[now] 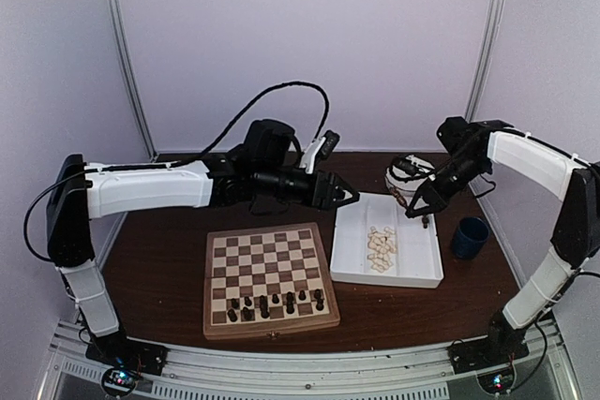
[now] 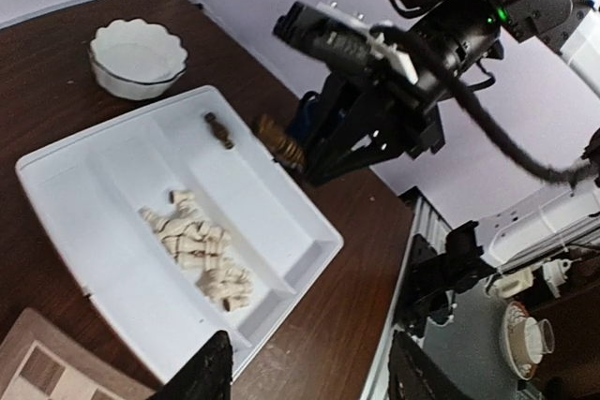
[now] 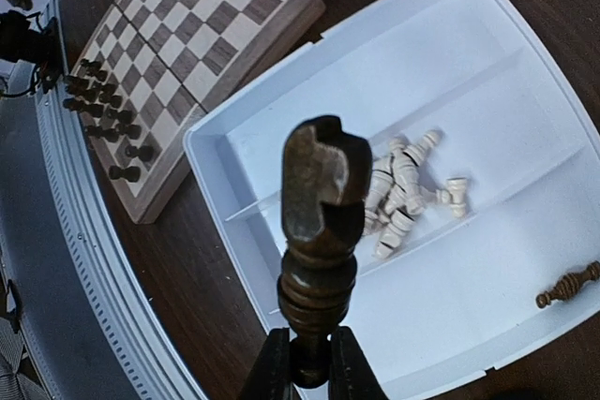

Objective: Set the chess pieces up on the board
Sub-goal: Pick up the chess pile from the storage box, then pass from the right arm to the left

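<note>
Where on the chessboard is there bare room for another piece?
On the board, the far rows toward the back wall are all bare squares. The rows nearest the arms are crowded with dark pieces. In the white tray, the strip beside the board is bare; the middle strip holds the cream pieces.

Top cam: high, rear, wide. Wrist cams: close, angled down; all share tray [image 1: 417,252] & board [image 1: 272,261].
</note>
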`<state>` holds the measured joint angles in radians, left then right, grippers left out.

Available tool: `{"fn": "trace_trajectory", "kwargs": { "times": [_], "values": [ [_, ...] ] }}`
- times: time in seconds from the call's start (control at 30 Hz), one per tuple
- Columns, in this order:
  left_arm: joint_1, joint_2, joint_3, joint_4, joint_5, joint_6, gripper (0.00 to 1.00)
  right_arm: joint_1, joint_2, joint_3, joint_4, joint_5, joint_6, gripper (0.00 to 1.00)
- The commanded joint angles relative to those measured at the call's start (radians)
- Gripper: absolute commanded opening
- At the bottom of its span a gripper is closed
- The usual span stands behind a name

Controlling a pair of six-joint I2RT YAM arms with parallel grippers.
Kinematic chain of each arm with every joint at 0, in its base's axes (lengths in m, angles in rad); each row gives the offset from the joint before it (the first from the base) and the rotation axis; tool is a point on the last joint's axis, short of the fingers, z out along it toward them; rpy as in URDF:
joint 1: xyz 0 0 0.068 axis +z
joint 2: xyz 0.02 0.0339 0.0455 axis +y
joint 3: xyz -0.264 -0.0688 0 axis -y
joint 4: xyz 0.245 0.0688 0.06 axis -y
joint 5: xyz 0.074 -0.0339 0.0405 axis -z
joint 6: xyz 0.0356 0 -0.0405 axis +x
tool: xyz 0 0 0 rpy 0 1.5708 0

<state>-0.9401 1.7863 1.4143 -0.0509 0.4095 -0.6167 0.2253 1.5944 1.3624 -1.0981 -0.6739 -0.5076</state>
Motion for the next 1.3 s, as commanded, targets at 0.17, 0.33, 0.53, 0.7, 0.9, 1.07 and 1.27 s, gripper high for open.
{"fn": "trace_trajectory", "kwargs": {
  "times": [0.17, 0.33, 0.53, 0.7, 0.9, 1.07, 1.27],
  "values": [
    [-0.003, 0.157, 0.162, 0.195, 0.229, -0.141, 0.50, 0.152, -0.070, 0.014, -0.051, -0.126, -0.100, 0.04],
    [-0.002, 0.208, 0.205, 0.196, 0.258, -0.171, 0.43, 0.183, -0.076, 0.024, -0.055, -0.157, -0.100, 0.05],
    [0.003, 0.226, 0.220, 0.194, 0.274, -0.188, 0.32, 0.196, -0.083, 0.027, -0.060, -0.161, -0.098, 0.04],
    [0.010, 0.246, 0.226, 0.194, 0.277, -0.218, 0.28, 0.201, -0.090, 0.023, -0.055, -0.162, -0.101, 0.05],
    [0.014, 0.176, 0.140, 0.309, 0.263, -0.218, 0.28, 0.203, -0.083, 0.019, -0.060, -0.152, -0.105, 0.05],
    [0.014, 0.073, 0.049, 0.308, 0.199, -0.172, 0.38, 0.202, -0.085, 0.017, -0.054, -0.151, -0.101, 0.05],
    [0.018, 0.112, 0.080, 0.183, 0.140, -0.188, 0.48, 0.206, -0.089, 0.019, -0.057, -0.164, -0.103, 0.05]
  ]
}}
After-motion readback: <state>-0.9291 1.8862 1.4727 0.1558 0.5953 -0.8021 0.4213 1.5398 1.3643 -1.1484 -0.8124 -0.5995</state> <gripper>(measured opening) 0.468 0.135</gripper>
